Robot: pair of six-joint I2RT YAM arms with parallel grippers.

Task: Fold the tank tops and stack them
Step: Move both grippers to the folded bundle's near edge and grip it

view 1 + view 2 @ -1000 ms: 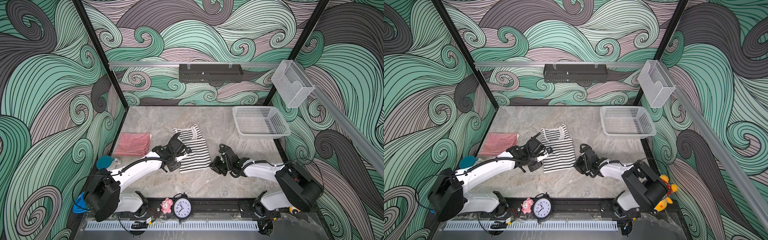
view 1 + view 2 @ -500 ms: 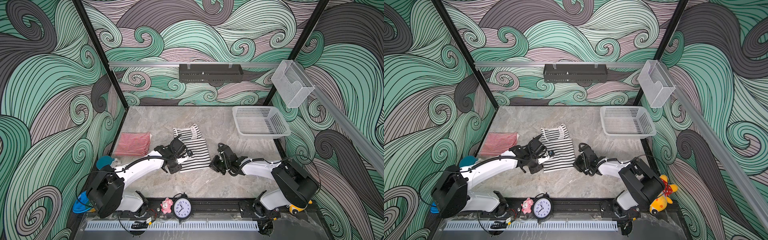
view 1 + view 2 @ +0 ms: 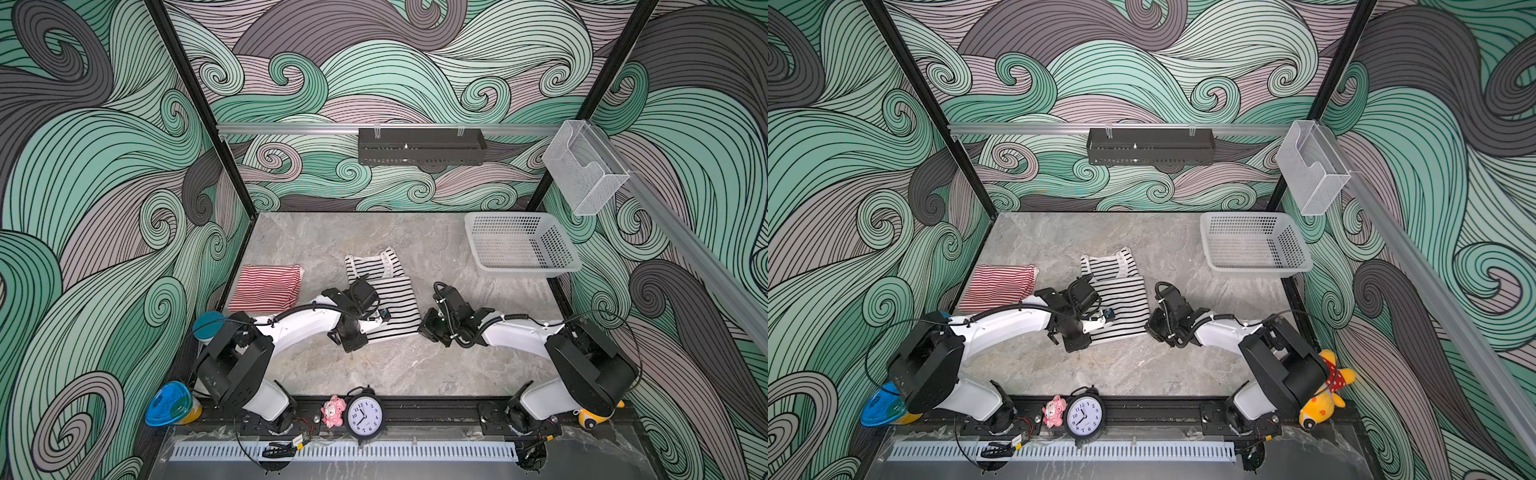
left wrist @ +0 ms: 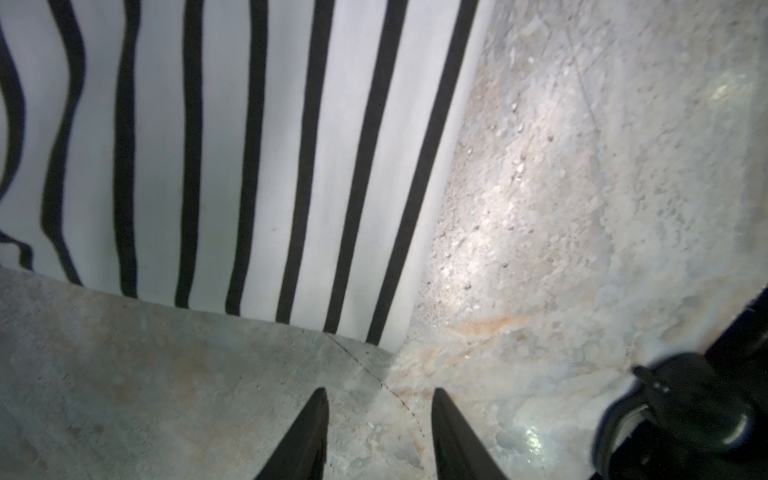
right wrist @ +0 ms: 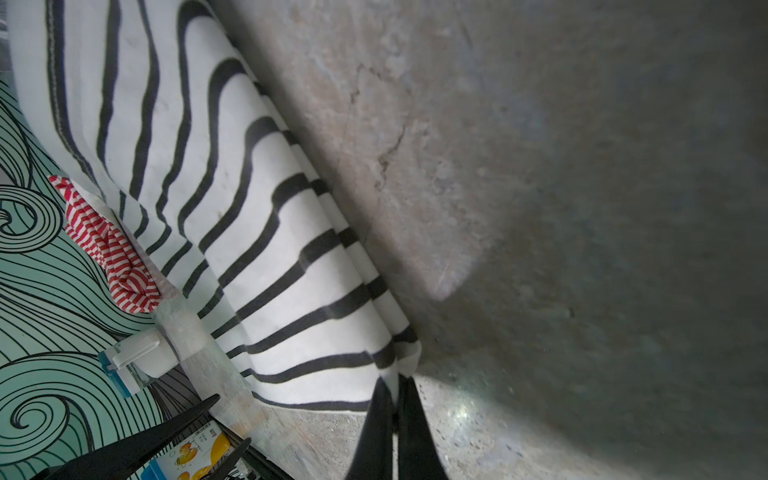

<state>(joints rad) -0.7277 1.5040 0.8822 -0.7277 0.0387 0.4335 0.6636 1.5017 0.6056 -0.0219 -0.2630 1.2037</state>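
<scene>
Black-and-white tank top [image 3: 401,303]: long axis near-to-far, straps at far end.

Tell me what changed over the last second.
The right gripper edged in and closed onto the front right corner of the black-and-white tank top. The left gripper shifted slightly toward the front of the table; it is open beside the hem and holds nothing. The folded red-and-white tank top and the white basket stayed put.
</scene>
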